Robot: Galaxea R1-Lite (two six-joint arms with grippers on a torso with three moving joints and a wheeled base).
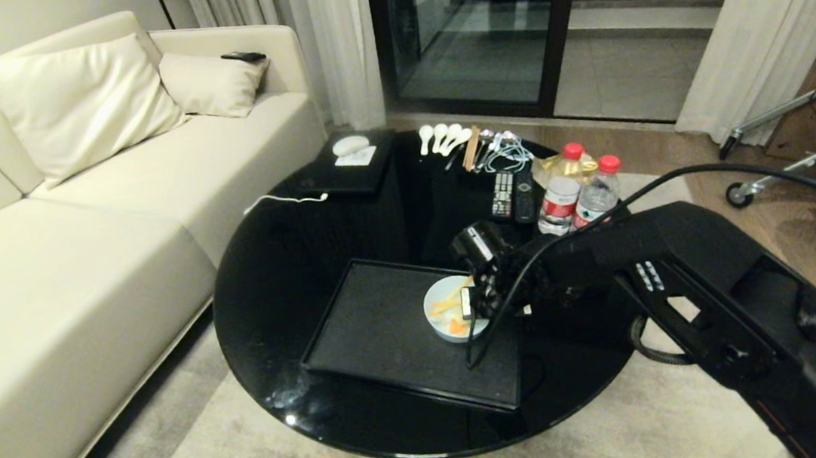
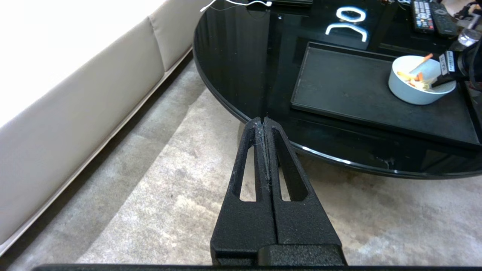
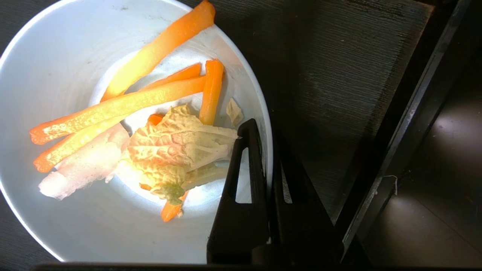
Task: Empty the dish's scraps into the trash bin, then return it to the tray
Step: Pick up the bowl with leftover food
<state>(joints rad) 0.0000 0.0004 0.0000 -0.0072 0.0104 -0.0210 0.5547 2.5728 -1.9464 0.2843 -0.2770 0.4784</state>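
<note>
Our right gripper clenched the rim of the dish, which held the scraps, on the tray.

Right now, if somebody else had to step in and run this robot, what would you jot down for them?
Right gripper: shut on the bowl's rim, one finger inside, one outside.
Left gripper: shut, empty, parked off the table's edge above the rug.
Bowl: on the tray, at its right side, not yet lifted.
Scraps: carrot strips and a cabbage piece, all in the bowl.
Bin: not in any view, so find it before moving.
Done: bowl gripped.
Left: lift it, carry it to the bin, tip the scraps out, put the bowl back on the tray.
</note>
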